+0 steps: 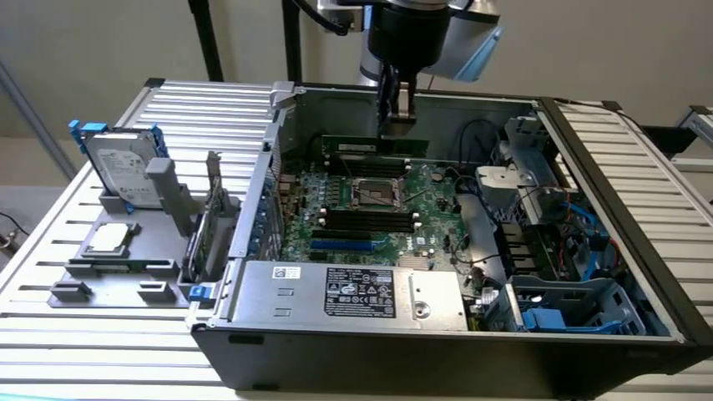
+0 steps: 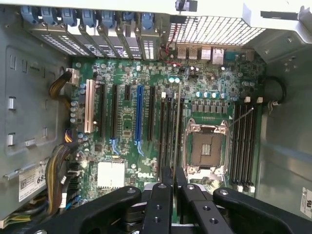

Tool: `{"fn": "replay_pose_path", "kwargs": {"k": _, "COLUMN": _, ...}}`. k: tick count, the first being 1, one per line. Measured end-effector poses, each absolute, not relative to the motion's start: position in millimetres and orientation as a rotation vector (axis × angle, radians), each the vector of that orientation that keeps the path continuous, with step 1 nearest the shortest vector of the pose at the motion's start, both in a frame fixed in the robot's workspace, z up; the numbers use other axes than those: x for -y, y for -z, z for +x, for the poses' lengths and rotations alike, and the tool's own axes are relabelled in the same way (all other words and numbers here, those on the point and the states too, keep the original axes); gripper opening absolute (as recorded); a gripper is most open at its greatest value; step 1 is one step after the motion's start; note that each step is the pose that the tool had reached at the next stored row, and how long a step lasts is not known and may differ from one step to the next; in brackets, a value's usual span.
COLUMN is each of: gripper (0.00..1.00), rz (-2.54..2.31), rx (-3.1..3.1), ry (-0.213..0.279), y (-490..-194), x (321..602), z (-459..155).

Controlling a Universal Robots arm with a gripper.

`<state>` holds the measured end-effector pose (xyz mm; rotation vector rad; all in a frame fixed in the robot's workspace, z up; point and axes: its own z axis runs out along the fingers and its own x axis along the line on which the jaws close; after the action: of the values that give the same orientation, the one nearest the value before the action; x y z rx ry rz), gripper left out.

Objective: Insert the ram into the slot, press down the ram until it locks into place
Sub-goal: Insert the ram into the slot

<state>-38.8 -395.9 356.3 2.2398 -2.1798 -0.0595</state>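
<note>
Grey fixture tray [image 1: 106, 288] stood at the exterior view's left, a hard drive [image 1: 117, 167] upright on it. Next came the open computer case [image 1: 446, 359], motherboard [image 1: 435, 200] facing up. Above it my gripper [image 1: 396, 127] hung with fingers [image 2: 158, 209] clamped on the ram [image 1: 351, 146], held level and on edge over the slot [image 2: 164, 127] beside the processor socket [image 1: 373, 194]; whether they touched, I could not tell. Farther right sat a blue plastic piece [image 1: 546, 319].
</note>
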Motion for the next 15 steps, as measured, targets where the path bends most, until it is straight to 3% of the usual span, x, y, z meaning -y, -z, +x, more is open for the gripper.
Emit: {"fn": "replay_pose_path", "kwargs": {"k": 15, "gripper": 0.14, "rz": 2.24, "rx": 2.18, "ry": 0.059, "y": -329, "x": 397, "z": -39}}
